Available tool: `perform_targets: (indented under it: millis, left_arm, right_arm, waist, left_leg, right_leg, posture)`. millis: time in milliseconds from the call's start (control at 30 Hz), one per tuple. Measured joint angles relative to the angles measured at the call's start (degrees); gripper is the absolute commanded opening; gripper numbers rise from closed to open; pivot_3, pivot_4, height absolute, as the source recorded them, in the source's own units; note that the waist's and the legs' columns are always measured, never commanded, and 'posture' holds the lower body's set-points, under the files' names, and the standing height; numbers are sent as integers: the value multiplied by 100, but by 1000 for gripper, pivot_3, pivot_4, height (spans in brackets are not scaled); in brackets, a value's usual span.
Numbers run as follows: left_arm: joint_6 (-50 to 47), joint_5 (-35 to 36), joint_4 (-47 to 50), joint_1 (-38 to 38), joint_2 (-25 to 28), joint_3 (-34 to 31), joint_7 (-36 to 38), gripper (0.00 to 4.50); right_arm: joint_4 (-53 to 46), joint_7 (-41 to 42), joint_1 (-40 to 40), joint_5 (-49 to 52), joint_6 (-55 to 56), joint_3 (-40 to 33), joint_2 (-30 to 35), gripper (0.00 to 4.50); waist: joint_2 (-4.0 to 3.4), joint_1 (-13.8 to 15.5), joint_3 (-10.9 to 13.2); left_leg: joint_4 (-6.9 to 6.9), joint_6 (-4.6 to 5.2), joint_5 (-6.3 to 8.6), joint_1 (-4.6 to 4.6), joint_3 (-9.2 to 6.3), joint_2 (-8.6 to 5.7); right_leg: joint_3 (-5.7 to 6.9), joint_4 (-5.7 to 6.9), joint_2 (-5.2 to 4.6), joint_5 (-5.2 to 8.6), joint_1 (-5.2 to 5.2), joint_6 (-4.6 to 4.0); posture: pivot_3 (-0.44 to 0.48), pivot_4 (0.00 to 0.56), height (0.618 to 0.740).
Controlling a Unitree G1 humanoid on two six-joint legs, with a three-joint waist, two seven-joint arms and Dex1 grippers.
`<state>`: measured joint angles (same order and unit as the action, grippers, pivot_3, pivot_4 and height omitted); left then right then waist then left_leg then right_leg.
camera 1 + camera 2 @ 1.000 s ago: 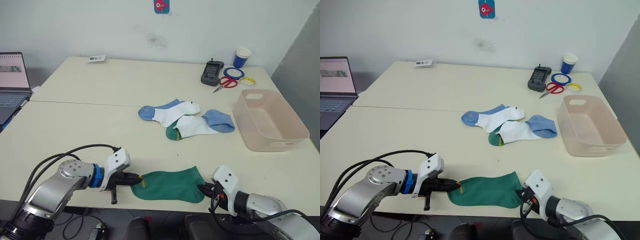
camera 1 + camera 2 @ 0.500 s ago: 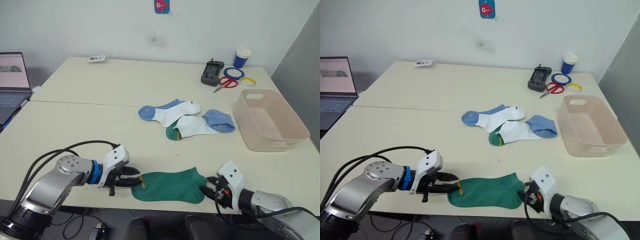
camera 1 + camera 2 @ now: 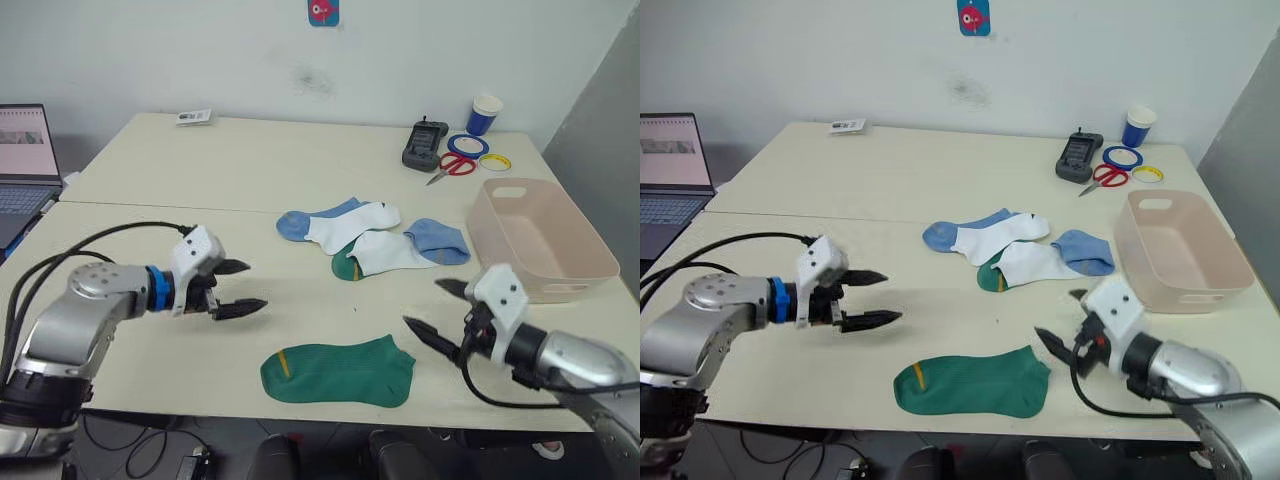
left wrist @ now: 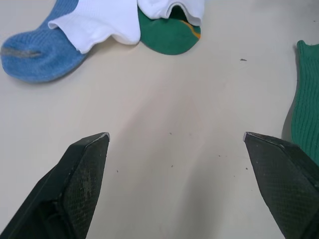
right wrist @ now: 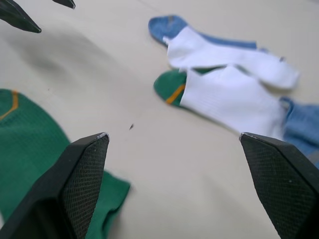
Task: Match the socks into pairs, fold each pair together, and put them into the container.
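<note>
One dark green sock [image 3: 338,372] lies flat near the table's front edge, its yellow mark at the left end. Behind it two white socks and two light-blue ones [image 3: 352,222] [image 3: 400,250] overlap. The second green sock [image 3: 345,266] pokes out from under the nearer white one, only its toe showing. The pale pink container [image 3: 545,283] stands at the right and holds nothing. My left gripper [image 3: 256,285] hovers open left of the flat sock and behind it. My right gripper [image 3: 423,303] hovers open to that sock's right. Neither holds anything.
A laptop [image 3: 25,165] sits at the far left. At the back right are a black device [image 3: 424,145], red scissors [image 3: 452,167], tape rolls [image 3: 468,146] and a blue-and-white cup [image 3: 484,114]. A small card [image 3: 193,117] lies at the back.
Both grippers were shut on the ends of the green sock. They have opened, let it go and risen away toward the back, and the sock now lies flat.
</note>
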<state>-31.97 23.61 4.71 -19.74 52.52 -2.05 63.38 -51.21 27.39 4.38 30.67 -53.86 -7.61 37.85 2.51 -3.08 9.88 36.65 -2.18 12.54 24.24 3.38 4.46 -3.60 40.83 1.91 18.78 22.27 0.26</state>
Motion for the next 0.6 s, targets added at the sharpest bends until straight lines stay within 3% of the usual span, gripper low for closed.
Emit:
perform_targets:
  millis: [133, 333, 600]
  left_arm:
    - [-254, 28, 20, -266, -637, 137, -351, 4490]
    - [-533, -283, -51, -763, -1994, 911, -1318, 4490]
    - [409, -1275, -1425, -1408, -2988, 1685, -1802, 4490]
  right_arm:
    - [169, -208, 503, 7, -219, -2, -12, 4500]
    - [156, -440, 467, -7, -460, 199, -45, 4500]
    - [-49, -656, 233, 17, -674, 182, -156, 4500]
  waist:
    - [0, 41, 0]
    - [1, 146, -1]
    - [-1, 124, -1]
  left_leg:
    - [6, 0, 0, 7, -5, -1]
    - [26, 0, 0, 25, -11, -3]
    - [25, 0, -1, 20, -12, -3]
  right_leg:
    - [4, 2, 0, -1, -1, 0]
    - [8, 2, 1, -2, 2, 1]
    - [6, 7, 8, -2, 3, 0]
  posture:
    - [0, 150, 725]
    - [0, 150, 725]
    - [0, 150, 725]
